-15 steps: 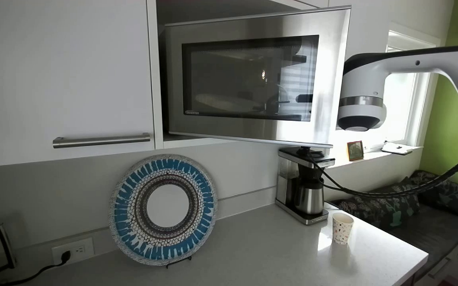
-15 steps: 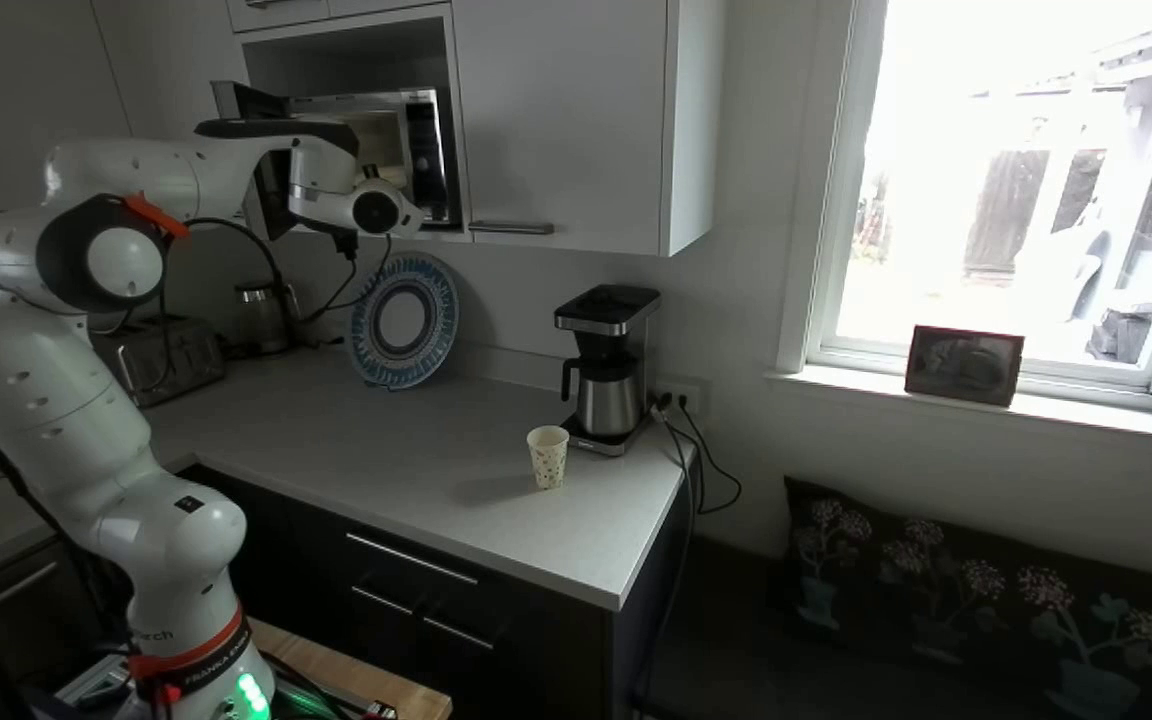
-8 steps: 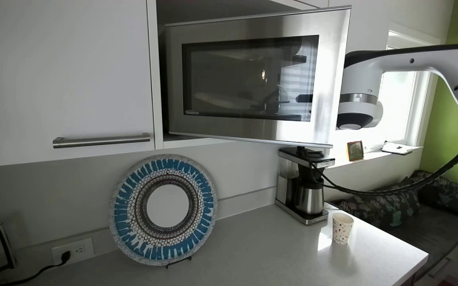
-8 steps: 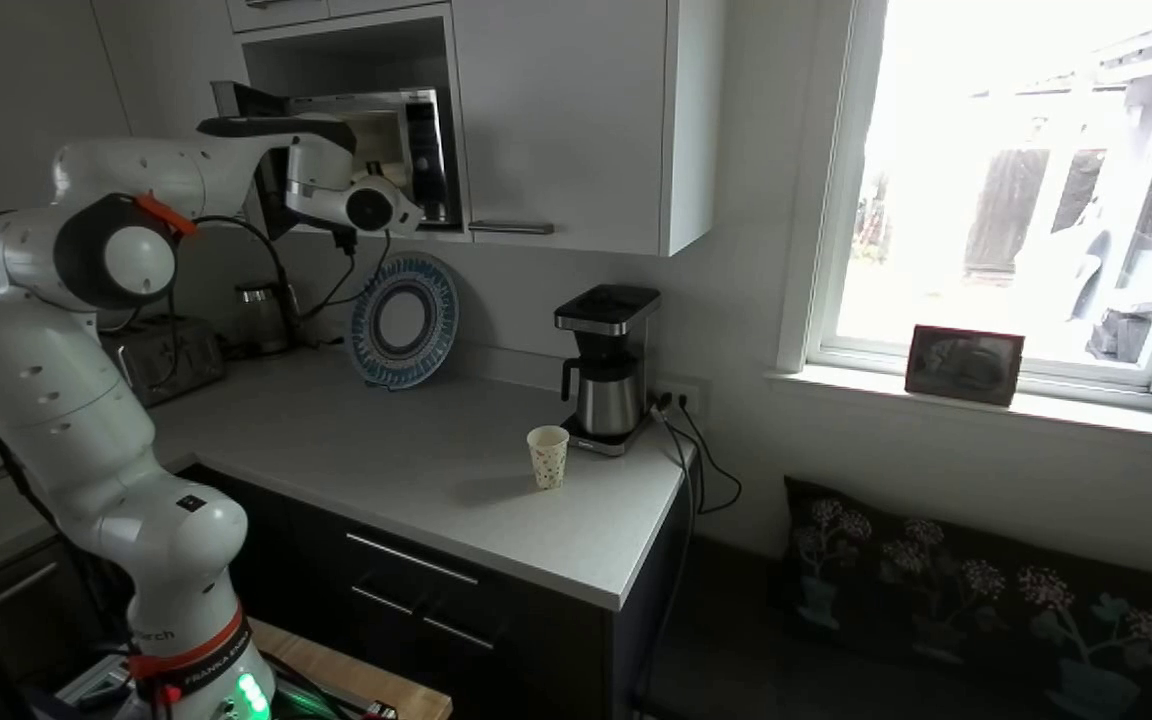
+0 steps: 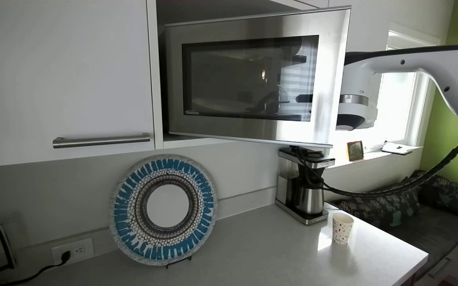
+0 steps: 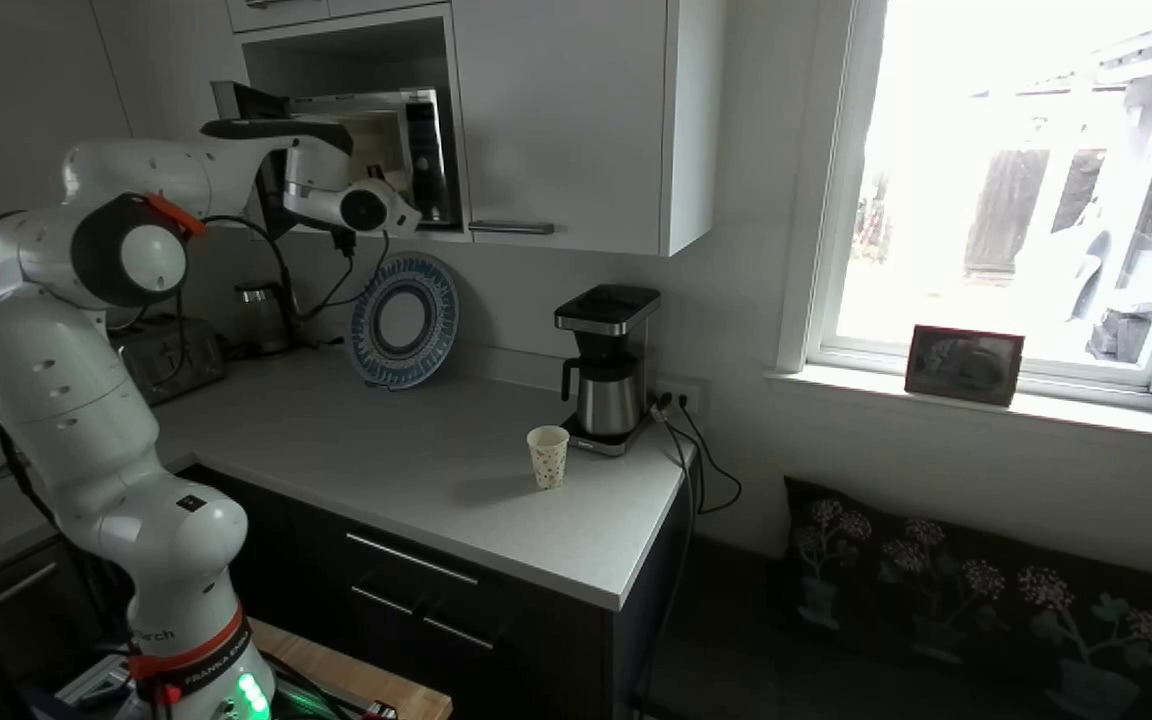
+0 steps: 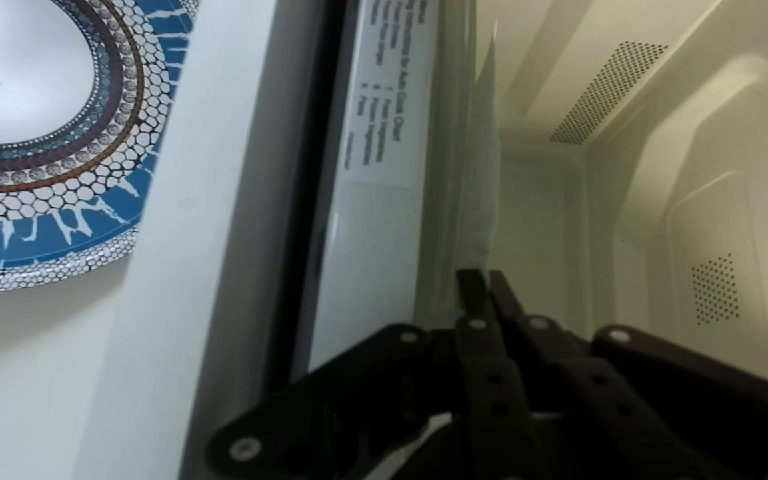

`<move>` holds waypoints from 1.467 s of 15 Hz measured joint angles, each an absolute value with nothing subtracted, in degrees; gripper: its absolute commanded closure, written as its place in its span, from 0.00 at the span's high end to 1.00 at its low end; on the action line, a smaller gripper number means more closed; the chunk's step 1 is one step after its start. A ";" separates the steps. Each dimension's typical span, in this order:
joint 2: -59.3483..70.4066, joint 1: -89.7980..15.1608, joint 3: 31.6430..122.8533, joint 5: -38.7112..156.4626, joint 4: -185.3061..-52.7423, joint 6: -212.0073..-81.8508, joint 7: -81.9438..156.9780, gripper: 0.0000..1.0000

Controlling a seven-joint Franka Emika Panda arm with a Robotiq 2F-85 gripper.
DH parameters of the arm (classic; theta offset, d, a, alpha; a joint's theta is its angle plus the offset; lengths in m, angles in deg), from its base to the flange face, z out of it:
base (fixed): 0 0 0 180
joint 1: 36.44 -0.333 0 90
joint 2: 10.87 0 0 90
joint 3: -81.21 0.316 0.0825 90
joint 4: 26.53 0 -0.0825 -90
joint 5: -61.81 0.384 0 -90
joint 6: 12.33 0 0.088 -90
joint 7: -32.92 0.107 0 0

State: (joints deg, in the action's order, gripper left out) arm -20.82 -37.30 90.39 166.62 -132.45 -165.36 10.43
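Wrist view folks, what's the gripper (image 7: 489, 280) got?

Two black fingers (image 7: 472, 290), tips nearly together, and it looks like they're pinching one thin whitish sheet (image 7: 483, 160), seen almost edge-on. Plate or paper, can't tell which. It's in front of or inside the microwave cavity (image 7: 537, 207), hard to say how deep, just beside the rim (image 7: 371, 260) with the Auto Cook Chart label (image 7: 391, 87).

OK, headcount?

One microwave (image 6: 426, 150), its one door (image 5: 249, 75) swung open. On the counter (image 6: 366, 440): one speckled paper cup (image 6: 548, 460), upright, one coffee maker (image 6: 608, 370) near it, and one round blue-and-white decorative plate (image 5: 163, 209) propped on a little stand (image 5: 179, 261). Inside the cavity I count two perforated patches (image 7: 607, 92).

And stuff you only get from some cameras?

Label and patches are wrist-only, same for the fingers tbh. In an exterior view the door covers those. The cup, the coffee maker and one framed picture (image 6: 964, 365) on the windowsill (image 6: 1116, 416) show in both exterior views. Decorative plate makes it into all three. One toaster (image 6: 198, 355) turns up in an exterior view, plus nearly the whole arm (image 6: 61, 380). Bright green wall (image 5: 443, 137)? That's in an exterior view too.
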 measured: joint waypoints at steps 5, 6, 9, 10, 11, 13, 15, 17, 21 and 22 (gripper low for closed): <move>-20.48 -37.30 91.00 166.62 -131.04 -166.89 10.39 0.60; -20.52 -37.30 91.03 166.62 -130.71 -167.21 10.39 0.67; -20.93 -37.27 91.05 166.61 -130.10 -168.24 10.34 0.89; -21.21 -37.23 91.05 166.42 -130.10 -168.63 10.32 0.98; -21.49 -37.17 91.04 166.08 -130.11 -168.98 10.23 1.00; -22.15 -36.95 90.95 165.67 -130.21 -169.46 9.79 1.00; -23.10 -36.77 90.63 165.67 -130.46 -169.46 8.58 1.00; -24.24 -36.66 90.09 165.81 -130.77 -169.45 6.63 1.00; -27.01 -36.21 87.66 165.95 -132.27 -165.15 0.94 1.00; -27.91 -36.05 86.63 165.91 -133.06 -162.72 -0.31 1.00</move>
